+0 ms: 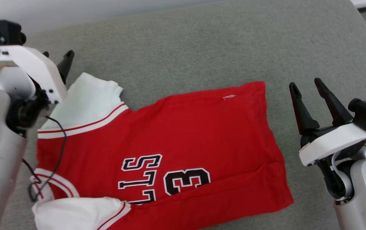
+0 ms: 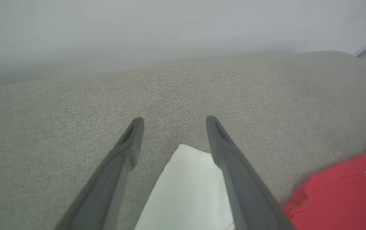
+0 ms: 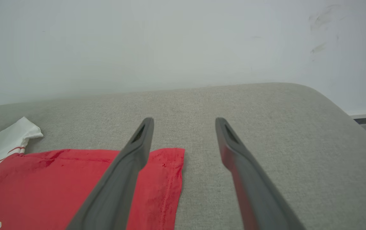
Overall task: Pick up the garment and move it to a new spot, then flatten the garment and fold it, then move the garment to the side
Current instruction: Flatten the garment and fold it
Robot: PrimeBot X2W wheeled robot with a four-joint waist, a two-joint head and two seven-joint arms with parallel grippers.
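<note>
Garment [image 1: 176,134] flat, long axis left-right; left gripper [image 2: 174,118] spread over sleeve [image 1: 87,99], right gripper [image 1: 305,82] spread just off hem [image 1: 275,143].

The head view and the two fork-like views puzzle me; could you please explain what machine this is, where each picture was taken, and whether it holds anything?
This is a wheeled robot with two arms, each ending in a gripper with two dark fingers. The head view looks down from its head: a red shirt lies spread, lettering up, on a grey cushion. The left gripper is near a white sleeve, and the right gripper is beside the hem. The other two pictures come from cameras on the wrists, each looking along that gripper's own fingers. Both grippers are open and hold nothing.
</note>
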